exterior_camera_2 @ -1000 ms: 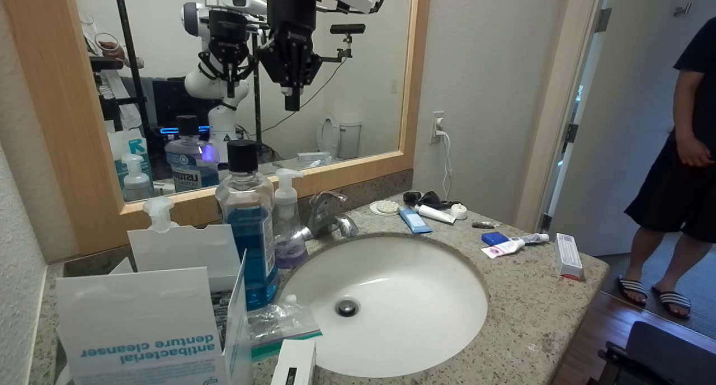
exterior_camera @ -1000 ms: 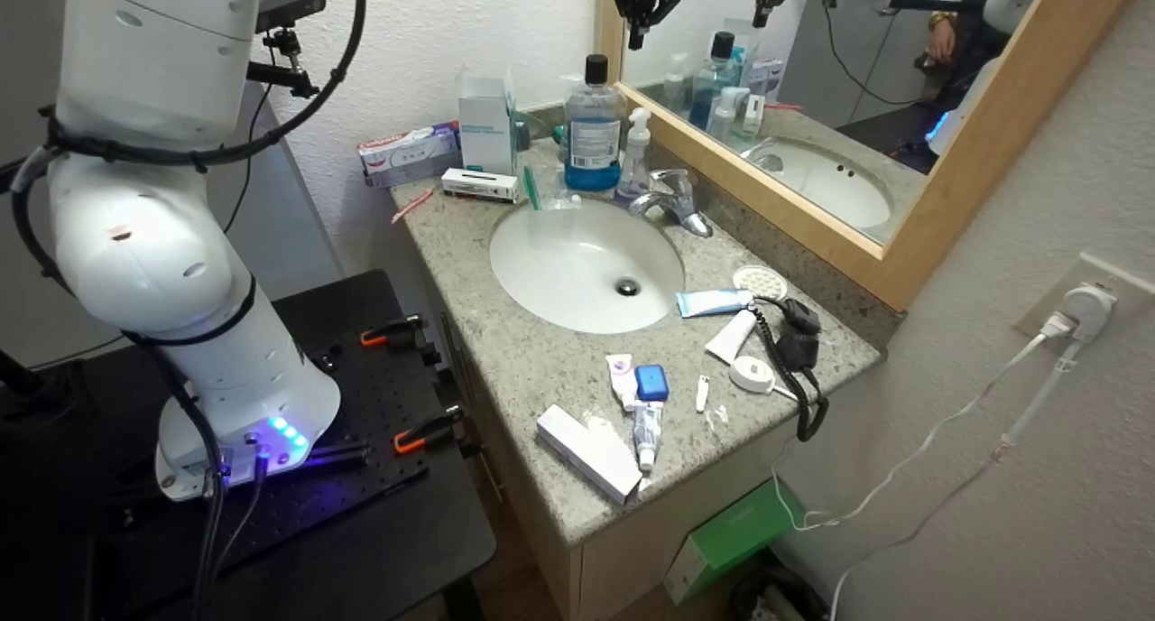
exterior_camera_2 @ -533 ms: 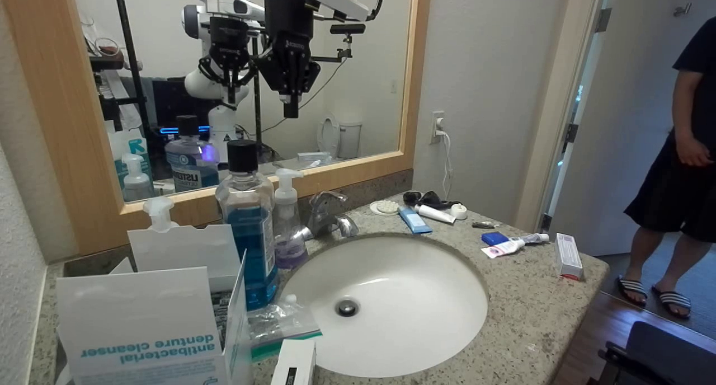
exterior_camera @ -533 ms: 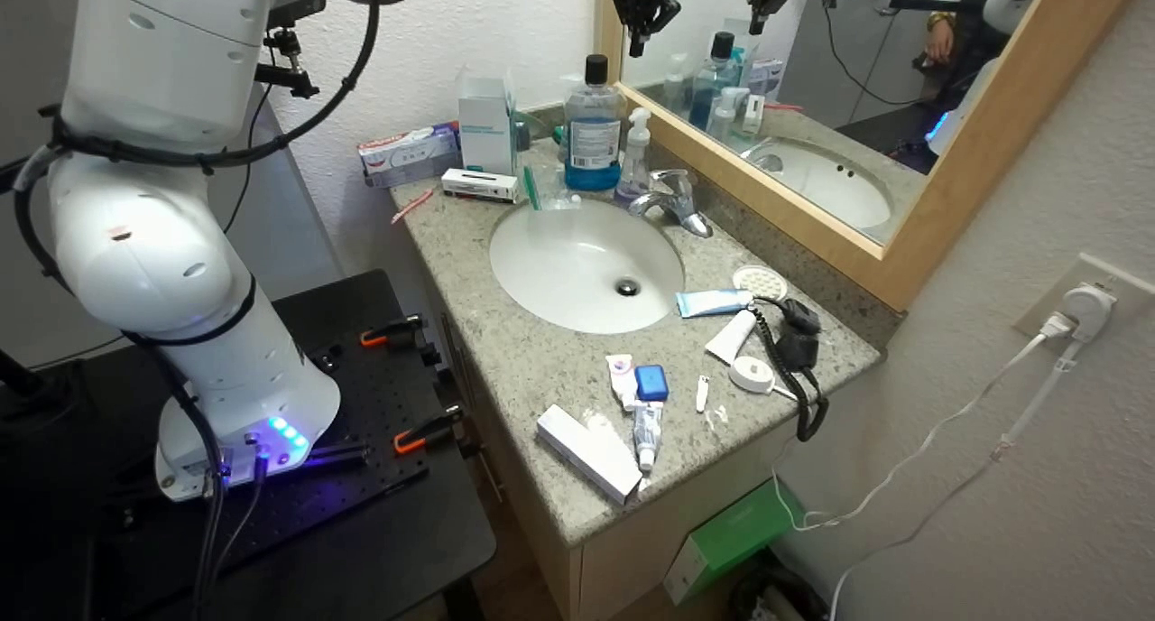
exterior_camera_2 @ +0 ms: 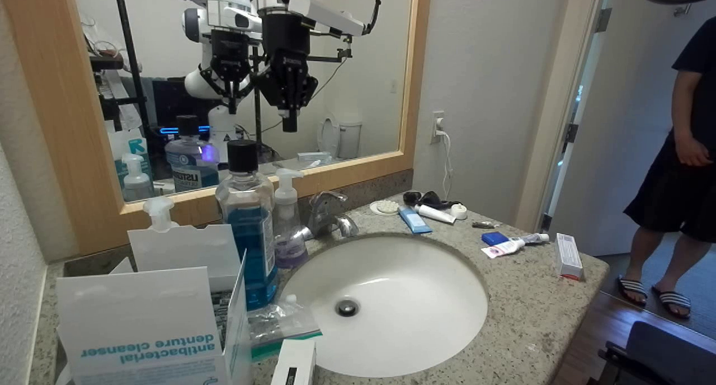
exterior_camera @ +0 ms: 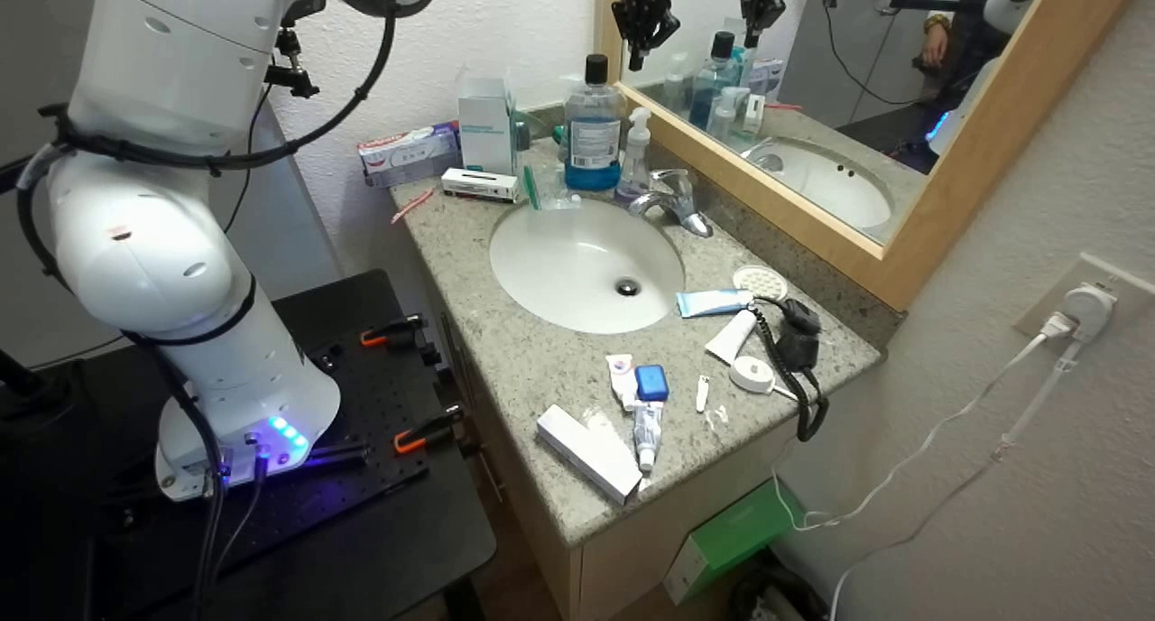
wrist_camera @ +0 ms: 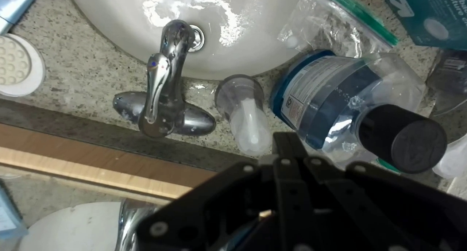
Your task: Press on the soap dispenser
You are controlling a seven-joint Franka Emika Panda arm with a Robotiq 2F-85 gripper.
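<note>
Wrist view: gripper point(wrist_camera: 290, 142) closed up, holding nothing, above soap dispenser point(wrist_camera: 245, 116) but not touching; dispenser stands between faucet point(wrist_camera: 166, 97) and mouthwash bottle point(wrist_camera: 328, 94); best centre over pump head point(wrist_camera: 251, 132), press straight down slowly, off-centre push could tip it

In an exterior view: high, back from the white oval ceramic sink point(exterior_camera: 568, 269), angled down, wide enough for the white jointed robot arm point(exterior_camera: 158, 201) beside it. In an exterior view: lower, nearer, looking across the sink past the open white cardboard box with teal print point(exterior_camera_2: 137, 312). These two roughly face each other; both share sink and pale-wood-framed mirror point(exterior_camera: 812, 79). Wrist view: closest, above the sink, steeply down; shares the shiny chrome faucet point(wrist_camera: 166, 88) with both.
</note>
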